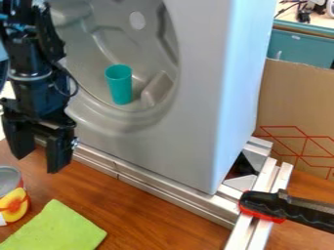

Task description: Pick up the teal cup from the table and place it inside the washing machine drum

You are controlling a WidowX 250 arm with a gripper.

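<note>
Black two-finger robot gripper (38,164) at the left, pointing down above a brown wooden table (156,220), its two fingers spread apart. Nearest below it, at the left edge, is an open metal can with a peach on its label (13,201) — beside it, a flat lime-green cloth (54,228). Behind and to the right, a teal plastic cup (120,86) stands inside the round recess of a large grey plastic housing (196,117), above silvery metal rails (156,191).

And the can (14,202) is sliced by the left edge! Green cloth (55,227) cropped below, black-handled tool (297,209) cut off right.
</note>
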